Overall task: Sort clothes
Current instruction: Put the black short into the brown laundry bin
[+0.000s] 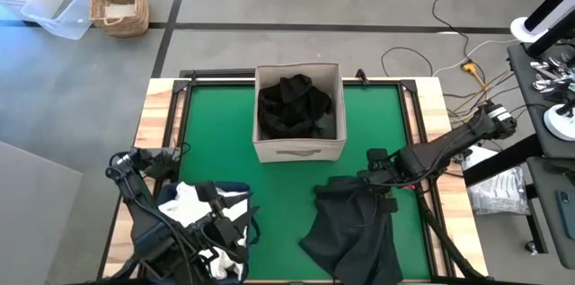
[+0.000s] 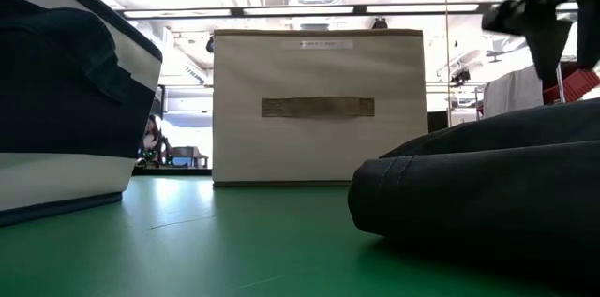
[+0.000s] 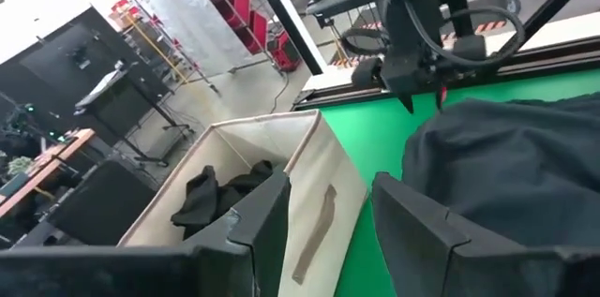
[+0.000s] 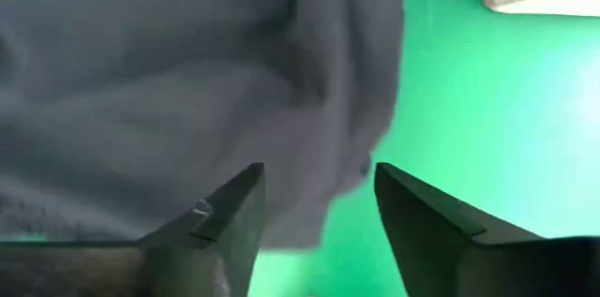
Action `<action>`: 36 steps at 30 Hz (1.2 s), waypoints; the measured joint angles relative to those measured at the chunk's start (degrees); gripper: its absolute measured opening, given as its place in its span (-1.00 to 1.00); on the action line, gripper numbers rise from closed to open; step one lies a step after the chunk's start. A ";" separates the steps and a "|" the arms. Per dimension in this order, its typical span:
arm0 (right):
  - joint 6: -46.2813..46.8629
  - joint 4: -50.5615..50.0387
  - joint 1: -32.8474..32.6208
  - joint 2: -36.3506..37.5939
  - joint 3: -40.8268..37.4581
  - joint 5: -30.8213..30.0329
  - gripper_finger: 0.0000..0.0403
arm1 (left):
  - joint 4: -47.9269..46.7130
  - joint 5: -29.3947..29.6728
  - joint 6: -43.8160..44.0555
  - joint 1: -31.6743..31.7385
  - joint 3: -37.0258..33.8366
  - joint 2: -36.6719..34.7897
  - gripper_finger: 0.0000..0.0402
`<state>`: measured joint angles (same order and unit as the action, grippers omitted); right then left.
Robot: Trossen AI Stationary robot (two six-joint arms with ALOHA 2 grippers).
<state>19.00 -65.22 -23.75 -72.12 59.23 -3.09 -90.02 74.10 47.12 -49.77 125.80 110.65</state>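
The right hand [image 1: 375,180] stands released, fingers apart, just above the upper edge of a charcoal grey garment [image 1: 355,231], which lies crumpled and folded on the green desk [image 1: 225,119]. Black clothes [image 1: 295,105] fill the beige box [image 1: 299,148] behind it. The left hand [image 1: 235,231] hangs over the white clothes [image 1: 184,202] with its fingers apart and nothing between them.
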 joint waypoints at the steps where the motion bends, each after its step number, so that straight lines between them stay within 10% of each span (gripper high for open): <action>1: 0.86 2.00 0.00 -0.02 -1.31 0.00 -0.01 | -0.02 0.21 0.30 0.02 -0.37 0.00 -0.33; 19: 11.17 22.60 0.13 -0.51 -15.66 -2.01 0.40 | 0.00 0.35 4.86 0.02 -4.14 -0.01 -0.33; 36: 8.09 24.23 0.13 -7.32 -15.90 -1.11 -0.55 | 0.20 0.35 5.07 0.02 -4.11 -0.02 -0.33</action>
<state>27.09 -40.99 -23.62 -79.43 43.33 -4.20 -89.82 74.46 52.19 -49.76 121.69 110.63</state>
